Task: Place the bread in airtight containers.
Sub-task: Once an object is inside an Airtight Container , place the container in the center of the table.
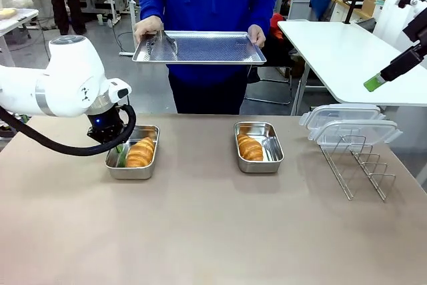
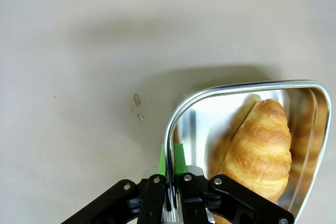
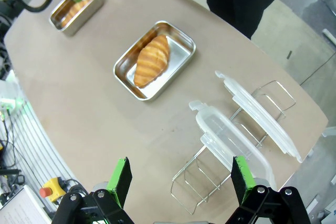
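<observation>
At frame left, the left gripper [image 2: 171, 157] pinches the left tin [image 1: 130, 173] by its rim — both croissants [image 1: 141, 152] lie in tins [image 1: 272, 150], lids [image 1: 350, 131] unfitted on the rack [image 1: 357, 162], right gripper [image 3: 181, 163] spread wide.

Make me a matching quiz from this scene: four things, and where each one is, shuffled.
1. flat perforated metal tray
2. clear plastic lids
3. right golden-brown croissant
4. left hand

A. pads astride the rim of the left steel tin
B. inside the right steel tin
C. held in the person's hands
D. leaning on the wire rack

Pairs: 1-C, 2-D, 3-B, 4-A
</observation>
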Robot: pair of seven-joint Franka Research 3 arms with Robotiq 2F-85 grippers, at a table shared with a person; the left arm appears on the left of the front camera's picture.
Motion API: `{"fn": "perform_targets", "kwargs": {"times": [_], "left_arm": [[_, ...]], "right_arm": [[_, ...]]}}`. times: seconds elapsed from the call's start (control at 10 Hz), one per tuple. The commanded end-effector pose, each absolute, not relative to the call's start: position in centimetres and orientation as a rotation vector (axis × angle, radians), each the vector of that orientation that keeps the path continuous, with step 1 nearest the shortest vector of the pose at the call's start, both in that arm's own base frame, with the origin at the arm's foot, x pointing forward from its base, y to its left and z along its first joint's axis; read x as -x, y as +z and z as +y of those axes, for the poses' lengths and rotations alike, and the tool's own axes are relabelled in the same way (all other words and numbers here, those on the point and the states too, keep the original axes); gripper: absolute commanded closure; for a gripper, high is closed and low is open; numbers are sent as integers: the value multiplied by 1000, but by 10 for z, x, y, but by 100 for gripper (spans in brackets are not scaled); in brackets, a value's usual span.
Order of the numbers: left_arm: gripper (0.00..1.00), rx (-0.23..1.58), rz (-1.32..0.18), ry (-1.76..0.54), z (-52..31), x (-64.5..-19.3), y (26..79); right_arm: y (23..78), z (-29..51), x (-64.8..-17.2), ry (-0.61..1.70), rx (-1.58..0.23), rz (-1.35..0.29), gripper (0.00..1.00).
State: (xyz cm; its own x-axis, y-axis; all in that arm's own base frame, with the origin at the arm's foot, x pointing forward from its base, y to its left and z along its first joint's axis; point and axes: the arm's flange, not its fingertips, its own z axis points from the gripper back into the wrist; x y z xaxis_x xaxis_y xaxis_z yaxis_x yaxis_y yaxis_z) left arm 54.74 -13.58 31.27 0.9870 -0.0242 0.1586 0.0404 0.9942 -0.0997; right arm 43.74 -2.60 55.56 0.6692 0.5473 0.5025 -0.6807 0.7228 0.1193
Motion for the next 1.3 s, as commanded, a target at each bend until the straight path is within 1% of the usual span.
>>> {"fn": "perform_targets", "kwargs": {"times": [0.0, 0.1, 0.2, 0.3, 0.5, 0.6, 0.7, 0.8, 1.0, 1.2], "left_arm": [[87, 106, -201, 5, -140, -546, 316], [41, 118, -192, 8, -137, -545, 321], [31, 140, -183, 17, -135, -545, 325], [0, 151, -164, 17, -132, -547, 331], [0, 154, -150, -2, -122, -549, 350], [6, 181, -153, -21, -111, -549, 365], [0, 200, -175, -45, -98, -547, 384], [0, 207, -225, -92, -84, -540, 407], [0, 266, -397, -300, -32, -518, 466], [0, 323, -515, -523, 17, -505, 507]], "right_arm": [[555, -26, -439, 705, -326, -482, 0], [555, -26, -439, 705, -326, -482, 0], [555, -26, -439, 705, -326, -482, 0], [555, -26, -439, 705, -326, -482, 0], [555, -26, -439, 705, -326, -482, 0], [555, -26, -439, 705, -326, -482, 0], [555, -26, -439, 705, -326, -482, 0], [555, -26, -439, 705, -326, -482, 0], [555, -26, -439, 705, -326, -482, 0], [555, -26, -439, 705, -326, -482, 0]]}}
